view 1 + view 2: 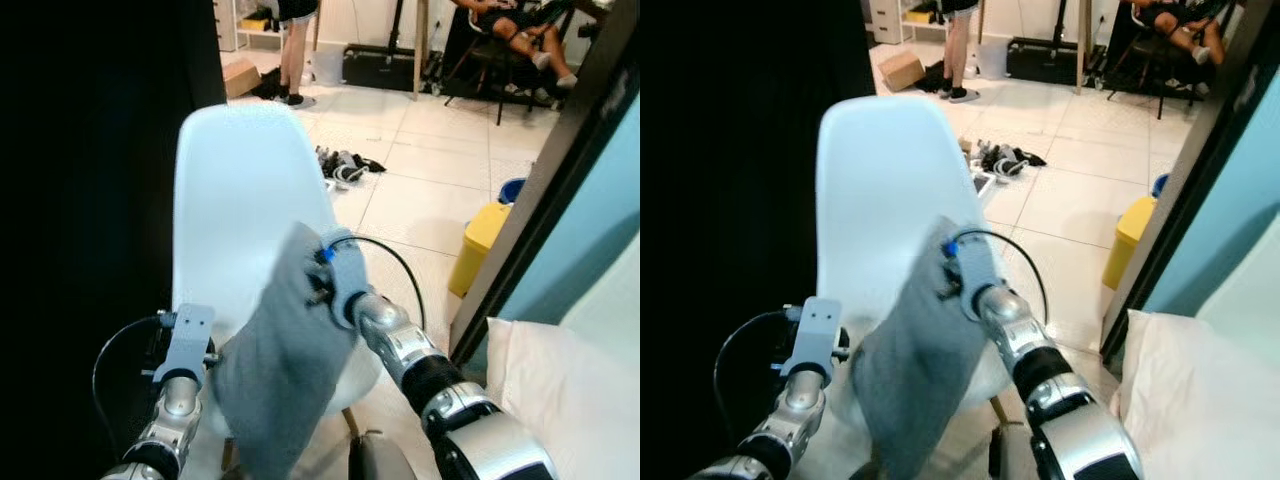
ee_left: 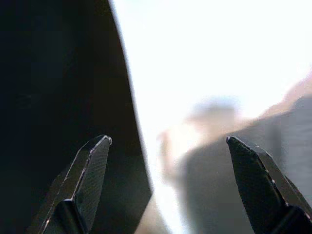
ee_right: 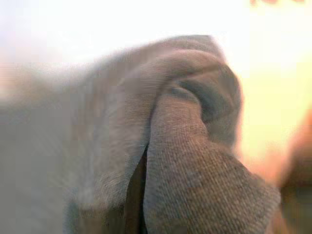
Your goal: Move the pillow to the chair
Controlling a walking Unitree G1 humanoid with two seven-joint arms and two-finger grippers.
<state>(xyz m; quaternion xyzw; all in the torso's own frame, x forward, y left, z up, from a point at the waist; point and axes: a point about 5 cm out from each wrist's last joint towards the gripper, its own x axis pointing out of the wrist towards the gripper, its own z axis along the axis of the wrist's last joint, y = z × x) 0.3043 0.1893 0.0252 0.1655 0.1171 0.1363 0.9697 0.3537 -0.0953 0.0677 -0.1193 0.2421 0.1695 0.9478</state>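
Centre frame, the right gripper [image 1: 318,272] is holding one grey pillow [image 1: 280,370] against one white chair [image 1: 240,210]; the left gripper [image 2: 168,146] (fingers wide, per wrist view) is hovering lower left.

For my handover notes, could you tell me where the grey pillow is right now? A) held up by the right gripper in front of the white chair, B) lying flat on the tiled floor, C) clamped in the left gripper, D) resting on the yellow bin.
A: the grey pillow hangs from the right gripper, bunched at its top edge, before the white chair; the left gripper is open beside it.
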